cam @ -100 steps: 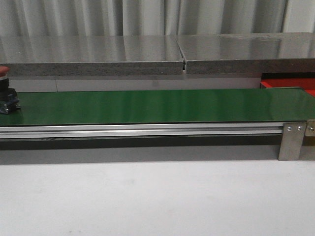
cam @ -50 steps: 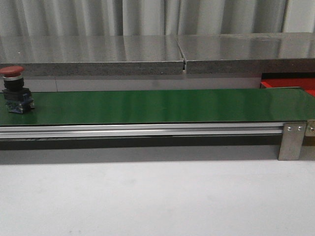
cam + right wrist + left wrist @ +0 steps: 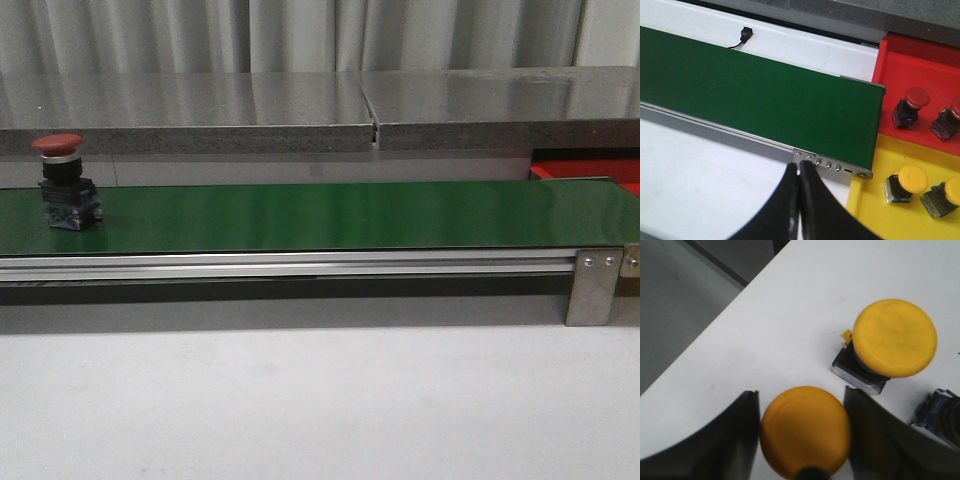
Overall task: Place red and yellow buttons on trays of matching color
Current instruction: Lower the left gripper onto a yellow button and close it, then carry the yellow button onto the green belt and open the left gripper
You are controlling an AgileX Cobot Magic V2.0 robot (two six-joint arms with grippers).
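Nearest, over the white tabletop (image 3: 320, 400): left tool (image 3: 801, 400) with fingers close against either side of a yellow button (image 3: 805, 432), clamped or merely straddling impossible to tell; right tool (image 3: 799, 170) pinched shut on nothing, near the belt's end. Further out, on the green belt (image 3: 330, 215): red button (image 3: 65, 185) upright, cap up, at the 9 o'clock end, well apart from the right tool, only belt between. Farthest, past the 3 o'clock end: red tray (image 3: 920, 65) and yellow tray (image 3: 870, 200) side by side, each already holding two matching buttons; probably the right tool's pick, top-down.
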